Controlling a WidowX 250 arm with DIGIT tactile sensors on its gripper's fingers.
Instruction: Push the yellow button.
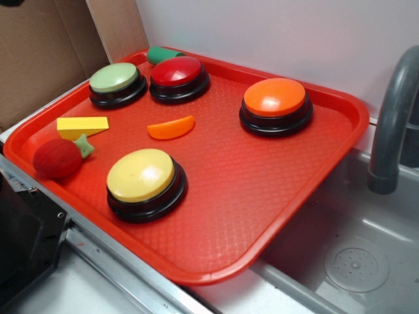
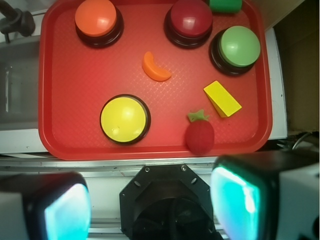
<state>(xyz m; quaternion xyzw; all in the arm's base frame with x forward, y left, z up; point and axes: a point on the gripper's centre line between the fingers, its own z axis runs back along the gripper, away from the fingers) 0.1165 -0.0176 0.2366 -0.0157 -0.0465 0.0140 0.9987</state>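
The yellow button (image 1: 141,175), a glossy yellow dome on a black round base, stands at the near side of the red tray (image 1: 275,216). In the wrist view the yellow button (image 2: 124,119) is near the tray's (image 2: 75,90) lower edge, left of centre. My gripper (image 2: 152,205) is high above and short of the tray, over the robot's black base. Its two pads (image 2: 67,212) are wide apart and hold nothing. The gripper itself does not show in the exterior view.
On the tray are an orange button (image 1: 275,104), a red button (image 1: 179,77), a pale green button (image 1: 118,84), a yellow wedge block (image 1: 82,125), an orange slice (image 1: 171,127), a red strawberry toy (image 1: 60,157) and a green piece (image 1: 160,53). A sink with a grey faucet (image 1: 393,118) lies right.
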